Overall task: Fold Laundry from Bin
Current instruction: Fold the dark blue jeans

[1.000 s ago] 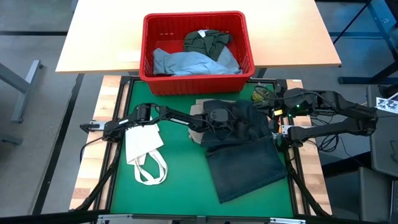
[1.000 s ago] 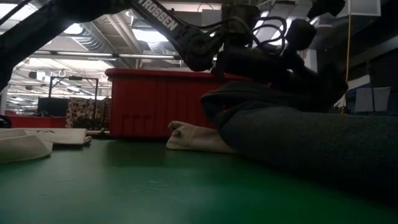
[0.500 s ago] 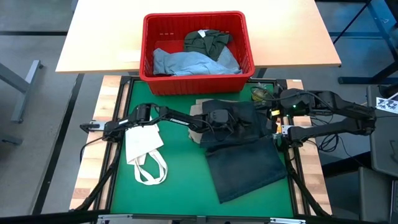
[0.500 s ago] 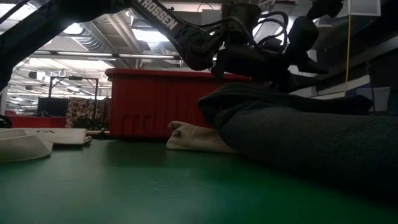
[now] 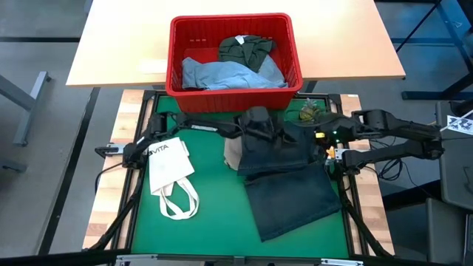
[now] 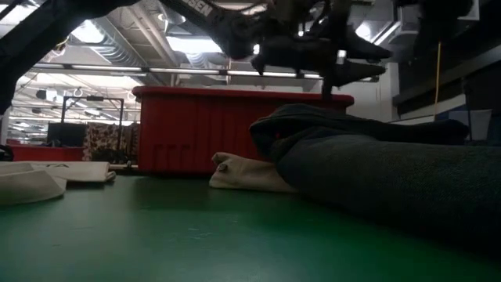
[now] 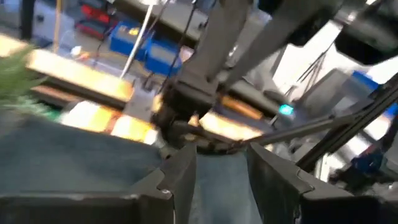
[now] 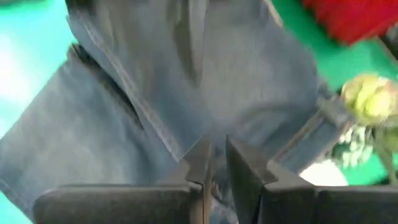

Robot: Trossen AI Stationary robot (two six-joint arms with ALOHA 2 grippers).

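Dark navy jeans (image 5: 292, 177) lie folded on the green mat, the fold's upper layer toward the bin. Beige trousers (image 5: 231, 151) stick out from under their left side. The red bin (image 5: 177, 44) stands on the far table and holds a light blue piece (image 5: 222, 74) and an olive-green piece (image 5: 247, 48). My left gripper (image 7: 221, 158) hovers open and roughly level above the far part of the jeans (image 6: 376, 172), touching nothing. At the jeans' right edge, my right gripper (image 8: 214, 155) slants down with its fingers almost together and nothing between them.
A white tote bag (image 5: 168, 164) with looped straps lies on the mat's left side. A yellow-green object (image 5: 309, 111) sits at the mat's far right corner beside the bin. The bare green mat (image 5: 207, 229) in front of the jeans is free.
My left gripper has opened, let go of the jeans' folded-over upper layer and risen off it toward the far edge, rolling as it went. The jeans' upper fold has settled lower onto the layer beneath. My right arm has sunk a little and tipped further down.
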